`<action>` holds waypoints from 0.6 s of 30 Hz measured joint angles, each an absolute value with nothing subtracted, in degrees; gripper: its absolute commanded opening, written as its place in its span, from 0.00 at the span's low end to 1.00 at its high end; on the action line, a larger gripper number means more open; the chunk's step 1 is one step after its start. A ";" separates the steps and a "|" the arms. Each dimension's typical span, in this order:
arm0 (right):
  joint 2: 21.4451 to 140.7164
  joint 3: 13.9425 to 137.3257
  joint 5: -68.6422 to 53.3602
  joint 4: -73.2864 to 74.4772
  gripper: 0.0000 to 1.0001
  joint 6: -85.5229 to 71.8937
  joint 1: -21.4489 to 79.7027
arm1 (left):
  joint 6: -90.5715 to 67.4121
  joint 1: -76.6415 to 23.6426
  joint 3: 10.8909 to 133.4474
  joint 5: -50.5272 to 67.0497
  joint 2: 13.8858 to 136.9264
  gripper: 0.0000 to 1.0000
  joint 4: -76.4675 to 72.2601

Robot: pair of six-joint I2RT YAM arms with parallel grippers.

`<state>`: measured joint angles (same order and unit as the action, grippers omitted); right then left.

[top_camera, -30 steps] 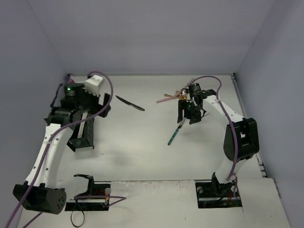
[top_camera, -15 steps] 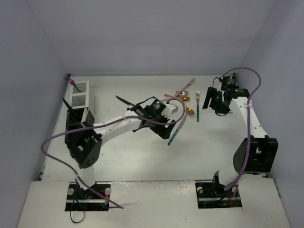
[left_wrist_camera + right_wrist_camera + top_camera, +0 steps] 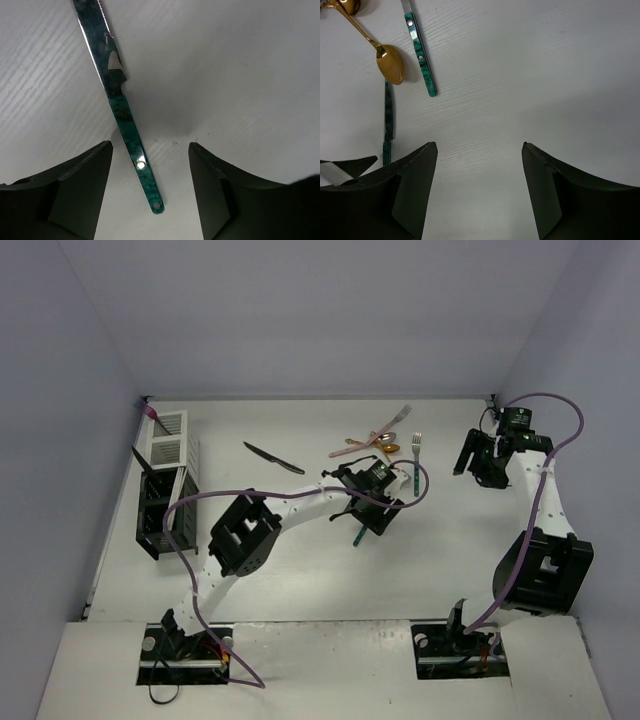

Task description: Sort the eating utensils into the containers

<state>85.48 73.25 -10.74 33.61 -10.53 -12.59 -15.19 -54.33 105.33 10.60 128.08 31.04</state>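
My left gripper (image 3: 372,510) hangs over the table's centre, open. The teal-handled knife (image 3: 131,134) lies flat between its fingers (image 3: 75,185), touching neither; its handle end pokes out beneath the gripper. My right gripper (image 3: 478,462) is at the far right, open over bare table (image 3: 479,145). The teal-handled fork (image 3: 416,465), gold spoons (image 3: 386,447), a pink fork (image 3: 350,451) and a silver spoon (image 3: 401,417) lie at the back centre. A black knife (image 3: 272,457) lies alone to their left. The white container (image 3: 165,437) and the black container (image 3: 162,512) stand at the left edge.
Grey walls close in the table on three sides. In the right wrist view the teal fork's handle (image 3: 420,55), a gold spoon (image 3: 390,67) and the teal knife (image 3: 387,112) lie to the upper left of that gripper.
My left arm has swung from the containers at the left to the centre, over the teal knife. My right arm has drawn back from the cutlery pile to the far right.
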 measured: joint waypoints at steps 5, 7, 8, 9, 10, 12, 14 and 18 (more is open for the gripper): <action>85.47 73.25 -11.70 33.61 0.65 -9.83 -13.12 | -14.72 -53.96 109.33 8.10 131.64 0.52 31.89; 85.40 73.25 -12.00 33.63 0.65 -9.45 -13.22 | -14.50 -53.67 110.59 7.54 132.61 0.50 32.29; 85.34 73.25 -12.21 33.62 0.65 -9.18 -13.26 | -14.33 -53.56 111.37 7.46 133.15 0.50 32.44; 85.19 73.25 -12.40 33.61 0.64 -8.95 -13.33 | -14.17 -53.40 112.27 7.42 133.68 0.48 32.69; 85.02 73.25 -12.52 33.62 0.64 -8.80 -13.41 | -14.11 -53.21 112.97 7.42 134.11 0.46 32.75; 84.67 73.25 -12.78 33.61 0.64 -8.53 -13.56 | -13.80 -52.70 115.02 7.47 135.34 0.42 33.44; 84.45 73.25 -12.97 33.61 0.63 -8.14 -13.70 | -13.54 -52.14 117.45 7.45 136.80 0.37 33.99; 84.40 73.25 -13.36 33.63 0.63 -7.36 -13.96 | -12.65 -51.09 118.93 7.64 137.80 0.21 34.21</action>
